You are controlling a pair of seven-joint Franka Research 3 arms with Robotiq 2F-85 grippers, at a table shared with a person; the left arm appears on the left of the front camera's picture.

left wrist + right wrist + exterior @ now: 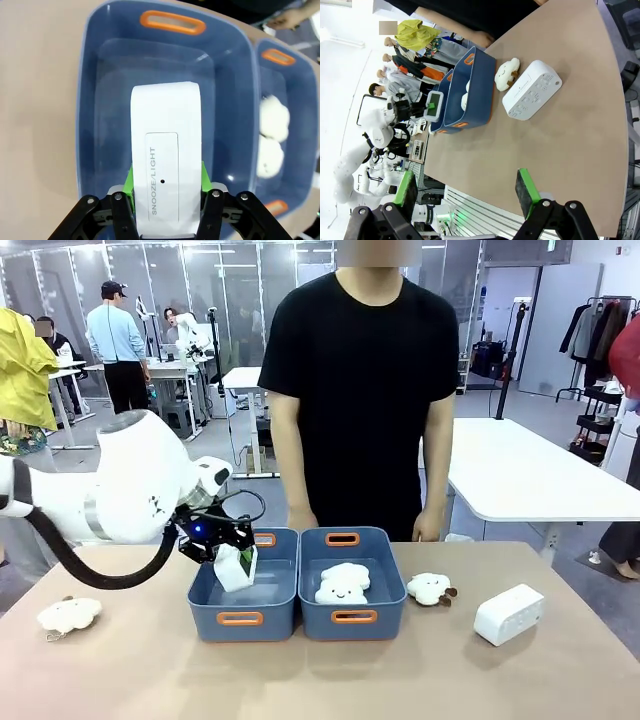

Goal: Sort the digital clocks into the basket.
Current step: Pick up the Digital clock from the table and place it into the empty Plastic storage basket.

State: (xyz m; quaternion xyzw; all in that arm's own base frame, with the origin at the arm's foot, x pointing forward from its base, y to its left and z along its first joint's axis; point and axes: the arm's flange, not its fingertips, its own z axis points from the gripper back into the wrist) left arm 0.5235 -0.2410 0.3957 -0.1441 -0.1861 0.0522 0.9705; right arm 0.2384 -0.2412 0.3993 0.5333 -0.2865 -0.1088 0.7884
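Tan table [330, 680], rounded corners. Two blue bins side by side at middle, nearer far edge than my side: left bin [215, 620], right bin [385, 618], walls touching or nearly. Plush sheep [69, 615] near my left edge, well apart from bins. 2nd plush sheep [431, 588] just beside right bin, on its right. White digital clock [508, 614] further twd right edge, set at angle, near 2nd sheep, not touching.

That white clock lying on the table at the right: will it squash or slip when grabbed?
Probably stiff: the clock looks like a hard plastic shell. Its smooth, rounded sides might slip a little. Lying flat on the table, it seems unlikely to roll.
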